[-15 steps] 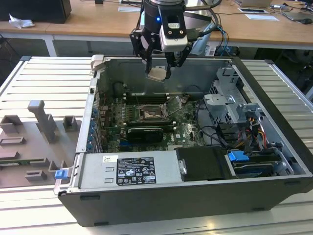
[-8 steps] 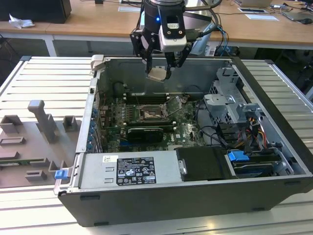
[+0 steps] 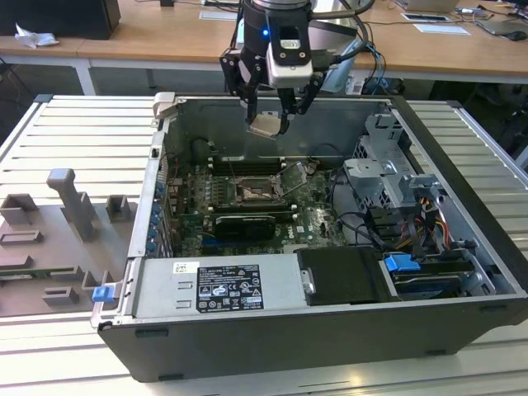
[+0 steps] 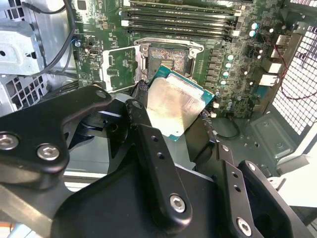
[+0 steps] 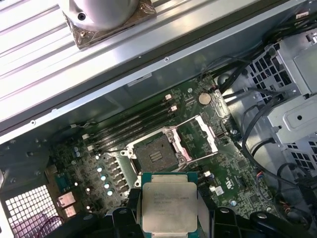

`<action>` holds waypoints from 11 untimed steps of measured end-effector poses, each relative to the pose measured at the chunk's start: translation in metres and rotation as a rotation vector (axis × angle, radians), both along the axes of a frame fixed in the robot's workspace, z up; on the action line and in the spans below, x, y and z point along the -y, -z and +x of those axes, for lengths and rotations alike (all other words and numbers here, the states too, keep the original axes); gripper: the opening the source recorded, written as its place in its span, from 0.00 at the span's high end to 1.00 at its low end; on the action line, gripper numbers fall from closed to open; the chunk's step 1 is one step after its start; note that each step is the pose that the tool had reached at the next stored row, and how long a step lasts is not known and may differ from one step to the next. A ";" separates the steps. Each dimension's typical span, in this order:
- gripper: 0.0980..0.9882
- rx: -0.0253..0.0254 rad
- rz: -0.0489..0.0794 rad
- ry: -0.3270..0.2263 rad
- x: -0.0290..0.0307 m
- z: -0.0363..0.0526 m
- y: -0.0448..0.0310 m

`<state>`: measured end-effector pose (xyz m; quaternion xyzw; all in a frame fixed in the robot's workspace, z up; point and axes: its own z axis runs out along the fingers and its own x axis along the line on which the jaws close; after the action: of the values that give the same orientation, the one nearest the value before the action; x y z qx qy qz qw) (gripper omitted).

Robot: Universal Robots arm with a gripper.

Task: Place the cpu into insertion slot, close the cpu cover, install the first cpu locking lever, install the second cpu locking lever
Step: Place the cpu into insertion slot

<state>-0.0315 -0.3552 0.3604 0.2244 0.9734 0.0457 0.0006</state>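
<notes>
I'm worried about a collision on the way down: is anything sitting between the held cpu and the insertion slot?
Nothing visible does. The gripper holds the cpu above the open case; the insertion slot lies bare below, its dark centre exposed, and the cpu cover is swung open beside it.

The exterior view looks down across the whole computer case point(image 3: 247, 346). Both wrist views face its socket point(image 5: 154, 157) from close above.

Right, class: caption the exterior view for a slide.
Black gripper holding a pale, flat square cpu above the silvery-rimmed insertion slot, its metal cover open.
</notes>
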 end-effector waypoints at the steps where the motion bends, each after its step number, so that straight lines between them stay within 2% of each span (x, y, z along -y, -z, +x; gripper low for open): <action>1: 0.50 0.0000 0.000 0.007 0.0000 0.0000 0.0001; 11: 0.50 0.0001 0.000 0.061 0.0000 0.0000 0.0004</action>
<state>-0.0315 -0.3552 0.3600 0.2541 0.9661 0.0457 0.0020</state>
